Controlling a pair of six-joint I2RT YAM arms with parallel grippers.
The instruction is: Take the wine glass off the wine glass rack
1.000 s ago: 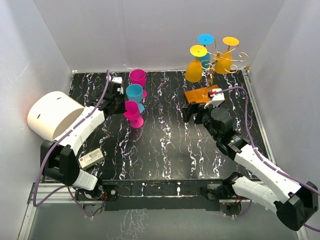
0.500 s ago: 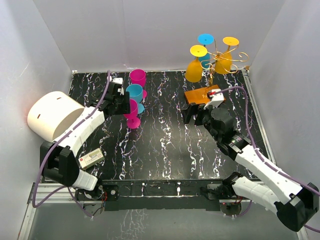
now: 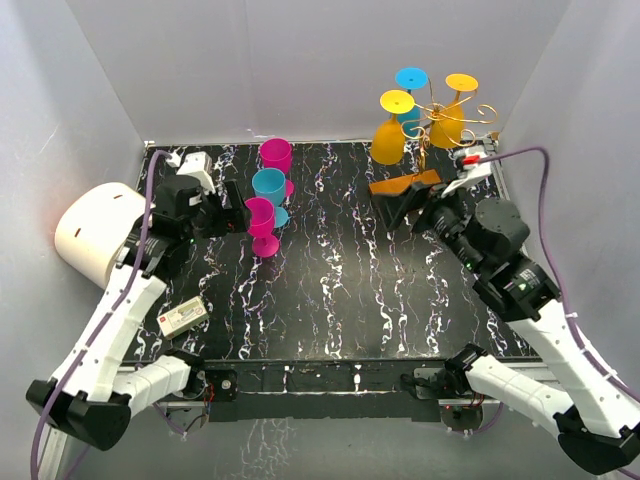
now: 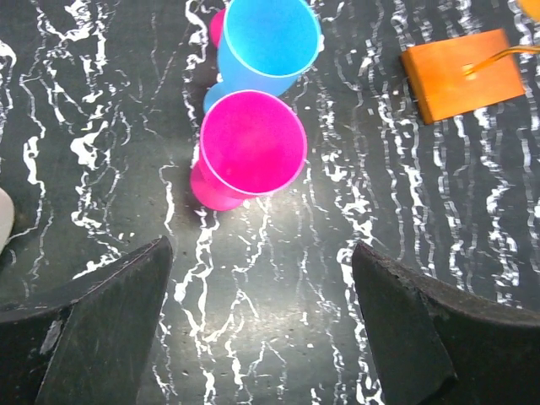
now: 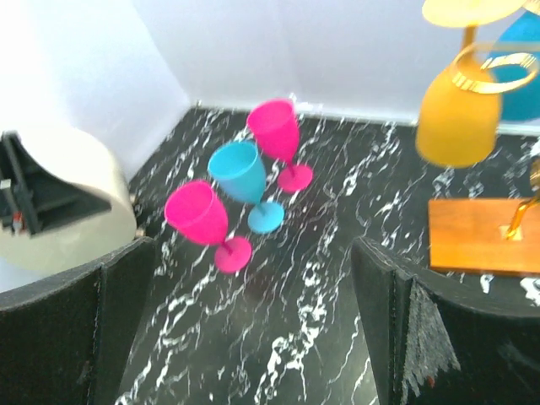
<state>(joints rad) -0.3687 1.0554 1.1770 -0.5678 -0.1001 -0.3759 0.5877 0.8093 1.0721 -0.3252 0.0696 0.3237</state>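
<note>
The wine glass rack (image 3: 424, 152) stands at the back right, its gold curled arms above an orange base (image 3: 404, 183). Two yellow wine glasses (image 3: 388, 141) and a blue one (image 3: 410, 80) hang upside down from it. One yellow glass (image 5: 458, 120) shows in the right wrist view over the base (image 5: 472, 236). My right gripper (image 3: 398, 207) is open high above the table, holding nothing. My left gripper (image 3: 228, 216) is open, left of the near pink glass (image 3: 262, 224) and apart from it. That pink glass (image 4: 251, 145) stands upright beyond its fingers (image 4: 110, 325).
A blue glass (image 3: 268, 186) and a second pink glass (image 3: 276, 155) stand upright in a row behind the near pink one. A white cylinder (image 3: 95, 228) lies at the left wall. A small white box (image 3: 182, 317) lies near the front left. White walls close in three sides.
My left gripper has opened, let go of the near pink glass and risen. My right arm has risen and swung right.
</note>
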